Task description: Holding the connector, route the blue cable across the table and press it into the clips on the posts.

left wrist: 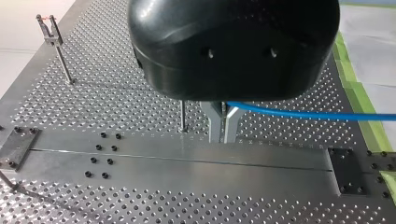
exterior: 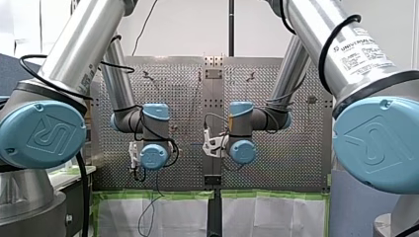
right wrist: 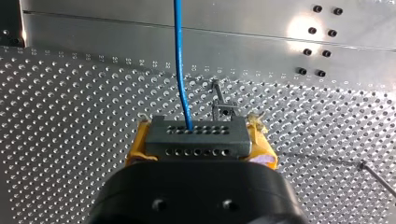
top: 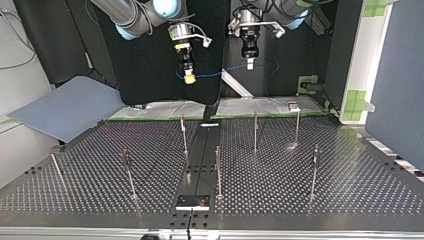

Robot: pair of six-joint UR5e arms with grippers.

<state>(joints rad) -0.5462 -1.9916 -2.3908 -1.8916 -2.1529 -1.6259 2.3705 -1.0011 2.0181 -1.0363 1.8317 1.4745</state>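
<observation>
The blue cable [right wrist: 180,56] is seen leaving a grey connector [right wrist: 196,128], which is clamped between the yellow pads [right wrist: 135,149] of the right end effector [right wrist: 200,144]. In the left wrist view the same cable is pinched between the metal fingers [left wrist: 215,121] of the left end effector [left wrist: 223,122], which are closed on it, and from there it runs off to one side. The cable is thus held in the air between the two arms, above the perforated surface [top: 325,190] and not yet in any clip.

Several risks can be judged. The cable is thin, so if it is drawn too tight it may be pulled out of the connector, and if it is left slack it may sag past a clip. The posts [top: 255,131] are slender and the clips [top: 293,106] small, so a slight misalignment may cause a miss, or a post may be bent by a descending end effector.

Only the top view shows all the posts together, with both end effectors raised well behind them. The hold on the connector is shown best by the right wrist view, and the pinch on the cable best by the left wrist view. In the front view both end effectors are largely hidden by the wrists
</observation>
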